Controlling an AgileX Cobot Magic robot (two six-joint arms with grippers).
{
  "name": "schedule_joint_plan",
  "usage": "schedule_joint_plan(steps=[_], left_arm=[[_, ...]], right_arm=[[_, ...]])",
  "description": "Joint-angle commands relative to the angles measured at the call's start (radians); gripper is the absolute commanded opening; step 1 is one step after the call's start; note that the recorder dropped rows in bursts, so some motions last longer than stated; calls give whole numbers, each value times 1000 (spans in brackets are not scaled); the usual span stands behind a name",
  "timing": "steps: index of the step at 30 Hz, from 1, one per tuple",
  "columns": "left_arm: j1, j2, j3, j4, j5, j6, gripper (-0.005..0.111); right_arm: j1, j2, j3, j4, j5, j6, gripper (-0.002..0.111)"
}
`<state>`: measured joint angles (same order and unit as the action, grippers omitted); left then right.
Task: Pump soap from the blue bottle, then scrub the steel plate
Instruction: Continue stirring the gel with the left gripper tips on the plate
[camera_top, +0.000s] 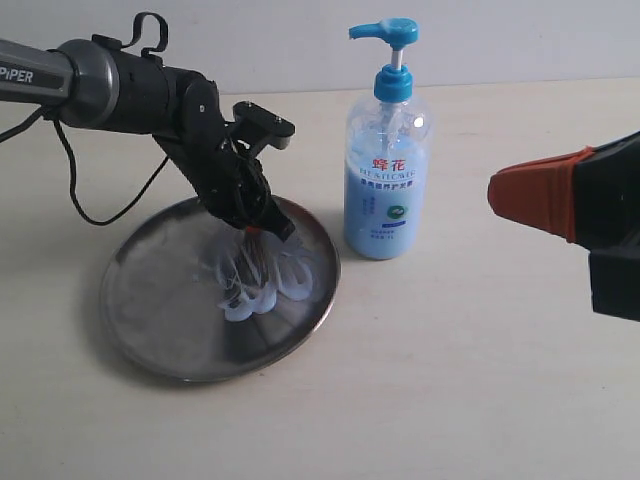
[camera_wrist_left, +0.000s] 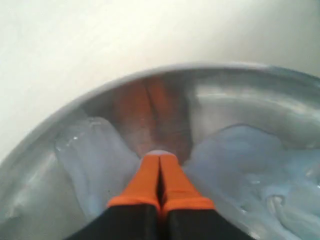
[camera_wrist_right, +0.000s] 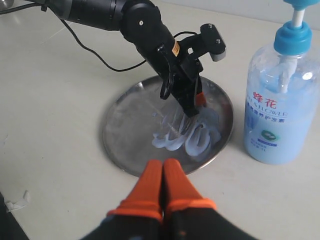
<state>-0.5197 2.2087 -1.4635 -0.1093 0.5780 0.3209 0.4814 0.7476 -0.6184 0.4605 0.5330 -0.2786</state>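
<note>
The round steel plate (camera_top: 160, 310) lies on the table left of centre, also seen in the right wrist view (camera_wrist_right: 130, 130) and close up (camera_wrist_left: 240, 100). Pale blue soap (camera_top: 262, 285) is smeared in glossy loops across its right half (camera_wrist_right: 187, 137) (camera_wrist_left: 250, 165). My left gripper (camera_top: 255, 232) is shut, tips pressed down into the soap (camera_wrist_left: 160, 156) (camera_wrist_right: 196, 112), nothing between the orange fingers. The blue bottle (camera_top: 386, 175) stands upright just right of the plate (camera_wrist_right: 277, 105). My right gripper (camera_wrist_right: 162, 165) is shut and empty, hovering well away from the plate.
A black cable (camera_top: 80, 190) trails from the left arm over the table behind the plate. A small white scrap (camera_wrist_right: 17, 202) lies on the table in the right wrist view. The tabletop (camera_top: 450, 400) is pale beige.
</note>
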Motion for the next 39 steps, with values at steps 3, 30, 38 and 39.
schedule_joint_plan(steps=[3, 30, 38, 39], left_arm=[[32, 20, 9, 13, -38, -11, 0], [-83, -3, 9, -26, 372, 42, 0], [-87, -47, 9, -202, 420, 145, 0], [-87, -47, 9, -206, 418, 147, 0]], right_arm=[[-5, -3, 3, -1, -12, -8, 0], [-5, -3, 3, -11, -11, -8, 0], [-5, -3, 3, -11, -9, -8, 0], [-5, -3, 3, -11, -9, -8, 0]])
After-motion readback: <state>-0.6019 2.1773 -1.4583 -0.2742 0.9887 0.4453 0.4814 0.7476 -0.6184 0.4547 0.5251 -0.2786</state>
